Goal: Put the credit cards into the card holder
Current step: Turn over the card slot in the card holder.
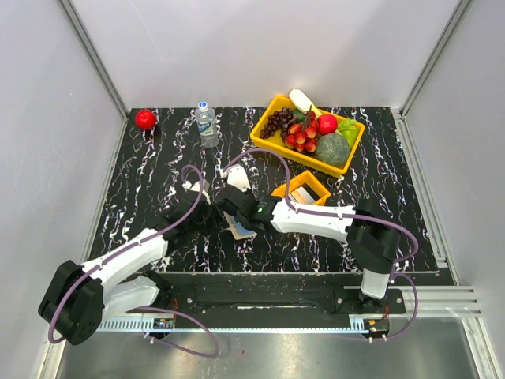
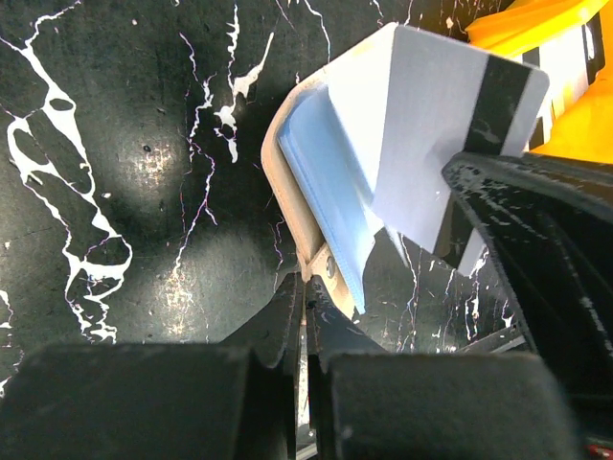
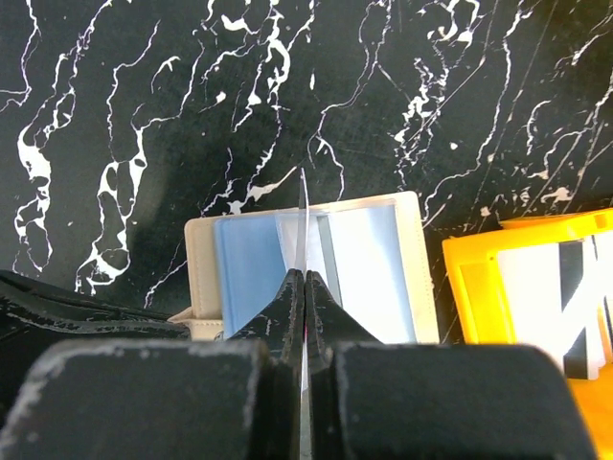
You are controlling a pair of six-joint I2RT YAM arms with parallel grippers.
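The tan card holder [image 3: 198,251] is held open above the black marble table, with a light blue card [image 3: 247,268] in its left sleeve and a paler one [image 3: 369,273] in its right. My right gripper [image 3: 304,278] is shut on a silvery credit card [image 3: 302,206], held edge-on just above the holder's middle. The left wrist view shows that card [image 2: 431,125] with its black stripe, tilted over the holder [image 2: 283,172]. My left gripper [image 2: 306,287] is shut on the holder's near beige edge. From above, both grippers [image 1: 211,213] [image 1: 237,204] meet at the holder [image 1: 241,230].
A small orange tray [image 1: 304,188] with more cards [image 3: 546,297] stands just right of the holder. A yellow tray of fruit [image 1: 308,130] sits at the back right. A water bottle [image 1: 207,124] and a red apple [image 1: 145,118] stand at the back left.
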